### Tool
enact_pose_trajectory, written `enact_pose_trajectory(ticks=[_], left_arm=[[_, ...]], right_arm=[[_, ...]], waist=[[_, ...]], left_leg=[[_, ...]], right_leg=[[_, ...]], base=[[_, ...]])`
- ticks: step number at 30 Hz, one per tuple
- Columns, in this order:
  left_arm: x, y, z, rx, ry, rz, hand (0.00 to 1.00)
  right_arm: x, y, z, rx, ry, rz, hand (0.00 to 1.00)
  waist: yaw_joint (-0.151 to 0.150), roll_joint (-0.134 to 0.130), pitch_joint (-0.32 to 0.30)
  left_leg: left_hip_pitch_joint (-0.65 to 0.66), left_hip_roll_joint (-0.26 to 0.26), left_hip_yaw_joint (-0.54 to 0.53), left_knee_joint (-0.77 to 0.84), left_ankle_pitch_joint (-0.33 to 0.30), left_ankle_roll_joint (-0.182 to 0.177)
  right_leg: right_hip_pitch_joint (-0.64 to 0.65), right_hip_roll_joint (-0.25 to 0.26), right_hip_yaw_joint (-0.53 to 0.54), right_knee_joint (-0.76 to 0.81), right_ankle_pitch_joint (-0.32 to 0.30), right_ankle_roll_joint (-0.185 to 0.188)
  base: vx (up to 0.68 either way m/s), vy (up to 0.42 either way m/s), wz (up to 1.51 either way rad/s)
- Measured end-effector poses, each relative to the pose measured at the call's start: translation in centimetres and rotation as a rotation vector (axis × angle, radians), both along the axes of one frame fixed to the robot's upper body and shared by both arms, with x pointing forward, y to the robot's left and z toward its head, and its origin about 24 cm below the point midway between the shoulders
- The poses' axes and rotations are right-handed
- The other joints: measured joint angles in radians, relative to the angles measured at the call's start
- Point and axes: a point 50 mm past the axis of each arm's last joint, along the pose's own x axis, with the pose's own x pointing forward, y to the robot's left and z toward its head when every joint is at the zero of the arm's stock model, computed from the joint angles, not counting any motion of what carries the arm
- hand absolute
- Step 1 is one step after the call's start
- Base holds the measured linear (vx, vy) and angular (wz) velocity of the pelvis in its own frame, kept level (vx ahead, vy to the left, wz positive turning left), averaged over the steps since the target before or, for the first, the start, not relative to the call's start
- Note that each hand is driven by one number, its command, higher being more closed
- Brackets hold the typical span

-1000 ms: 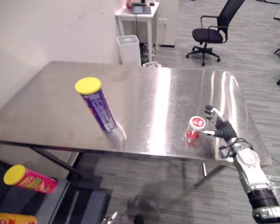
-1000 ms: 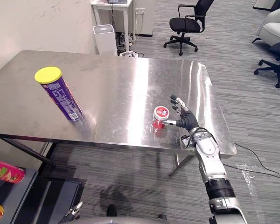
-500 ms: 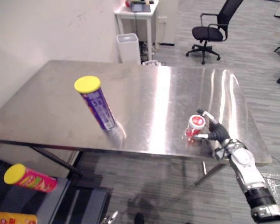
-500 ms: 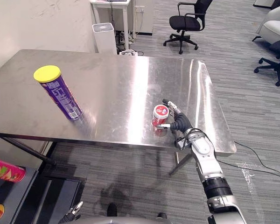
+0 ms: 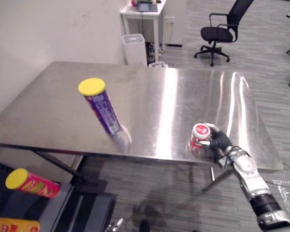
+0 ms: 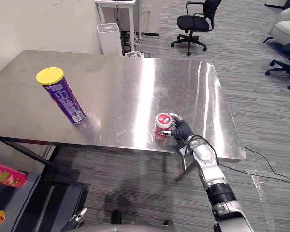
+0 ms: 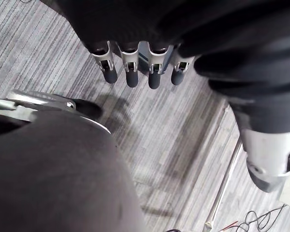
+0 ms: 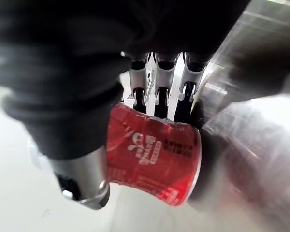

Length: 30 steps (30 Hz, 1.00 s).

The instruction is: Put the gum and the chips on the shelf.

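The gum is a small red tub with a white lid (image 5: 199, 135), standing near the front edge of the steel table (image 5: 159, 92), right of centre. My right hand (image 5: 221, 143) reaches in from the right, and its fingers (image 8: 157, 82) and thumb curl round the tub's red side (image 8: 154, 154). The chips are a tall purple can with a yellow lid (image 5: 101, 107), upright on the table's left half and well away from that hand. My left hand (image 7: 135, 72) hangs over the carpet with straight fingers and nothing in it.
A low dark shelf at the lower left holds a pink chips can with a yellow lid (image 5: 31, 183) and a yellow pack (image 5: 12, 225). Behind the table are a white bin (image 5: 134, 48), a small white desk (image 5: 142, 14) and a black office chair (image 5: 220, 31).
My right hand moved left from beside the gum tub and curled its spread fingers round it. The chips can stayed put.
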Motion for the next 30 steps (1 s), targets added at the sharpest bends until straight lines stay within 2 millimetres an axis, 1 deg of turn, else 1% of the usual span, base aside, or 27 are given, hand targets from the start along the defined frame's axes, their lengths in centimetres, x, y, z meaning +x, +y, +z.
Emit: enact_pose_trajectory(ticks=[3,7,12,15,17,20,24,27,30], left_arm=[[0.3,-0.1,0.0,-0.002,-0.005,-0.01,0.0],[0.4,-0.2,0.0,-0.003,-0.007,-0.013,0.0],[0.5,-0.1,0.0,0.002,-0.009,-0.006,0.0],[0.5,0.1,0.1,0.008,-0.01,0.006,0.0],[0.5,0.1,0.1,0.009,-0.013,0.02,0.0],[0.5,0.3,0.1,0.013,-0.016,0.047,0.0],[0.5,0.4,0.1,0.016,-0.017,0.056,0.0],[0.4,0.4,0.1,0.017,-0.018,0.072,0.0],[0.4,0.4,0.1,0.021,-0.016,0.081,0.0]], right_arm=[[0.1,0.0,0.0,-0.02,-0.008,-0.012,1.0],[0.3,0.6,0.3,-0.007,-0.023,-0.014,1.0],[0.4,0.7,0.8,0.003,-0.047,-0.026,1.0],[0.3,0.9,3.3,0.071,-0.147,-0.026,1.0],[0.0,0.7,5.9,0.152,-0.252,-0.038,1.0],[-0.5,0.2,8.6,0.24,-0.36,-0.041,1.0],[-1.2,0.0,10.4,0.257,-0.44,-0.033,1.0],[-1.6,-0.5,11.3,0.28,-0.481,-0.041,1.0],[-1.7,-0.8,11.4,0.28,-0.488,-0.055,1.0]], waist=[[0.011,0.0,0.002],[0.011,0.0,0.006],[0.012,-0.003,0.01],[0.011,-0.004,0.011],[0.01,-0.006,0.012],[0.009,-0.013,0.016],[0.006,-0.013,0.016],[0.005,-0.014,0.016],[0.003,-0.014,0.015]], left_leg=[[0.0,0.0,-0.003,0.0,0.0,-0.001],[0.0,0.0,-0.011,0.0,0.001,-0.001],[0.0,0.0,-0.011,0.0,0.001,-0.001],[0.0,0.001,-0.01,0.0,0.001,-0.001],[0.001,0.002,-0.008,0.001,0.001,-0.002],[0.01,0.003,-0.006,0.0,0.0,-0.003],[0.016,0.005,-0.002,0.0,-0.001,-0.004],[0.016,0.005,-0.007,0.0,0.0,-0.003],[0.019,0.006,-0.016,0.001,0.001,-0.003]], right_leg=[[0.001,0.0,-0.002,0.0,-0.001,-0.001],[0.004,0.001,-0.009,-0.001,-0.001,-0.001],[0.007,0.001,-0.008,-0.001,-0.001,-0.001],[0.006,0.001,-0.006,-0.001,-0.001,-0.001],[0.006,0.002,-0.004,0.0,-0.001,-0.001],[0.014,0.003,-0.002,0.001,-0.001,-0.001],[0.017,0.003,0.003,0.003,0.0,-0.001],[0.018,0.004,0.001,0.006,0.0,-0.001],[0.019,0.004,0.0,0.017,-0.001,-0.001]], base=[[0.0,0.0,0.01],[0.0,0.0,0.05],[0.0,0.0,0.0],[0.0,0.0,0.0],[0.0,0.0,0.0],[0.0,0.0,-0.01],[0.0,0.0,-0.03],[0.0,0.0,0.01],[0.0,0.001,0.08]])
